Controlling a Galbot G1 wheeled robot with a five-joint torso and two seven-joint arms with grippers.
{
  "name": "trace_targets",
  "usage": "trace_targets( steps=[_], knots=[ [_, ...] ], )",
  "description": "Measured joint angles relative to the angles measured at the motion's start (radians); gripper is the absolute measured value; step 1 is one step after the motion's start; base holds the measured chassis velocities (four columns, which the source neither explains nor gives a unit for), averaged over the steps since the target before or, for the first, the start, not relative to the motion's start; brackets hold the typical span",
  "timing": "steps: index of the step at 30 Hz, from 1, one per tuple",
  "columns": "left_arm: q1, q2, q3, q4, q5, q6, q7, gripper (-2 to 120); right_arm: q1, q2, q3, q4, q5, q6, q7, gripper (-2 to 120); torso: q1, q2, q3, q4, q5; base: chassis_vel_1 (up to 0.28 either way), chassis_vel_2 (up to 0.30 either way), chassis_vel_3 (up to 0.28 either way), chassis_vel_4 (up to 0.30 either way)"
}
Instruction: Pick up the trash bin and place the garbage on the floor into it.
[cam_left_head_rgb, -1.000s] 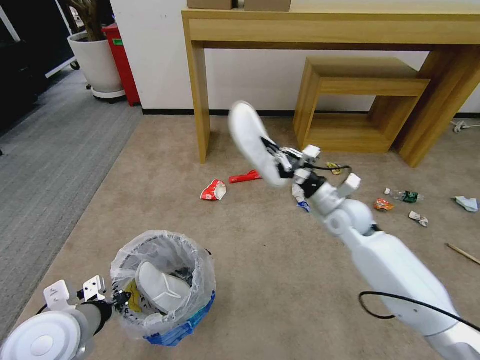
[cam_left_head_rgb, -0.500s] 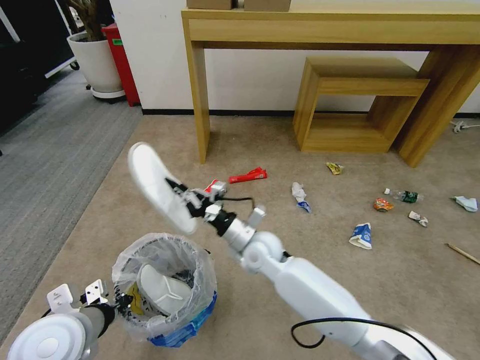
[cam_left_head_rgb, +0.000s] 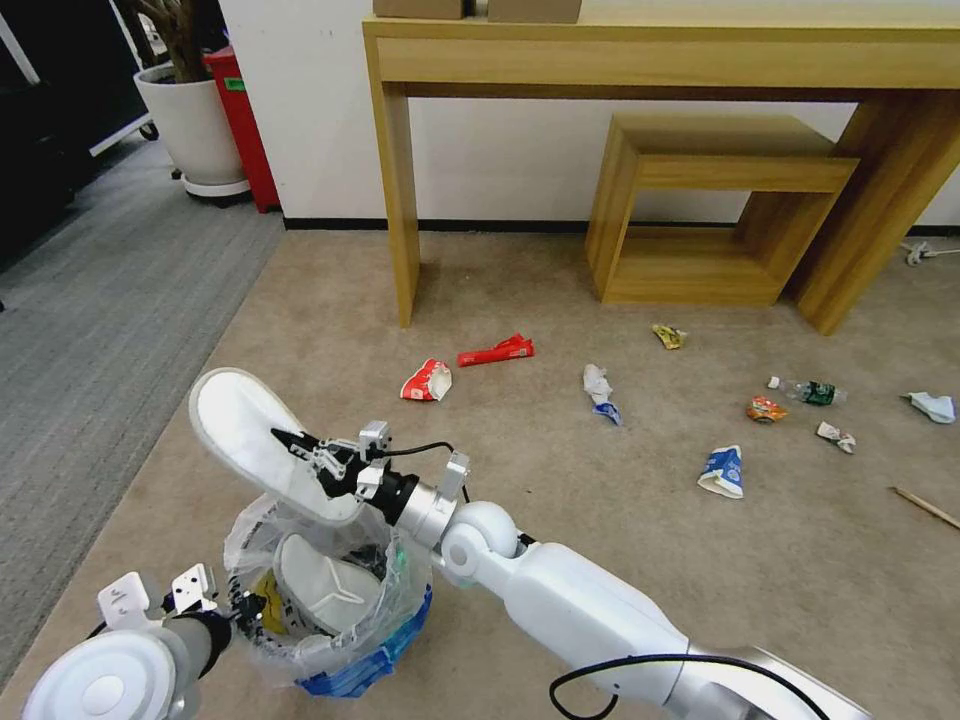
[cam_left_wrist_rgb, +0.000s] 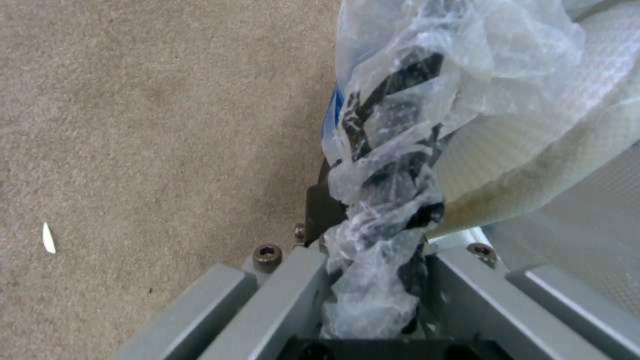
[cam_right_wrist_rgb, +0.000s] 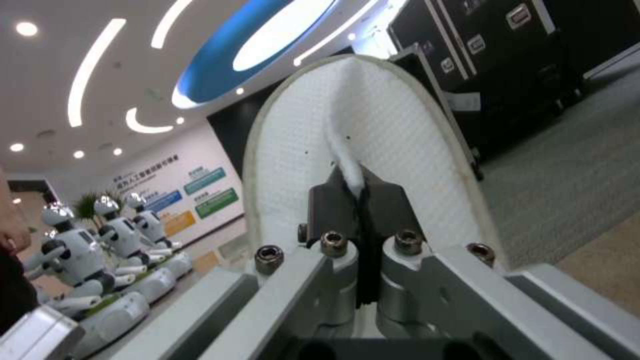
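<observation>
**Right arm holds slipper over bin, left grips bin rim**

Beige carpet floor (cam_left_head_rgb: 560, 560) takes most of the head view, wooden desk (cam_left_head_rgb: 640, 60) and low wooden shelf (cam_left_head_rgb: 720, 200) against the far wall. Right arm reaches across toward the robot's left. Trash bin (cam_left_head_rgb: 330, 610), blue with clear bag liner, sits low on the robot's left, one white slipper in bin (cam_left_head_rgb: 320, 585) already inside. Held slipper (cam_left_head_rgb: 255, 440) is white, tilted, sole edge up, just above the bin's rim on the far side. Right gripper (cam_left_head_rgb: 310, 460) fingers pressed together, pinching a fold of that slipper; right wrist view shows the black pads closed on white fabric. Left gripper (cam_left_head_rgb: 235, 605) clamped on the bin's rim and bag; left wrist view shows crumpled plastic bunched between its fingers. Loose garbage well apart on the carpet: red-white wrapper (cam_left_head_rgb: 427, 380), red wrapper (cam_left_head_rgb: 496, 351), blue-white wrapper (cam_left_head_rgb: 722, 472), small bottle (cam_left_head_rgb: 812, 392), wooden stick (cam_left_head_rgb: 925, 507).
</observation>
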Motion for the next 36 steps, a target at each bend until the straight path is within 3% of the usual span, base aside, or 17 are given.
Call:
trace_targets(
  steps=[36],
  knots=[
    [0.026,-0.006,-0.024,-0.042,0.000,-0.001,-0.009,0,-0.012,-0.057,-0.025,-0.027,-0.066,0.038,-0.068,0,0.000,0.000,0.000,0.0000,0.0002,0.000,0.000,0.000,0.000]
  ],
)
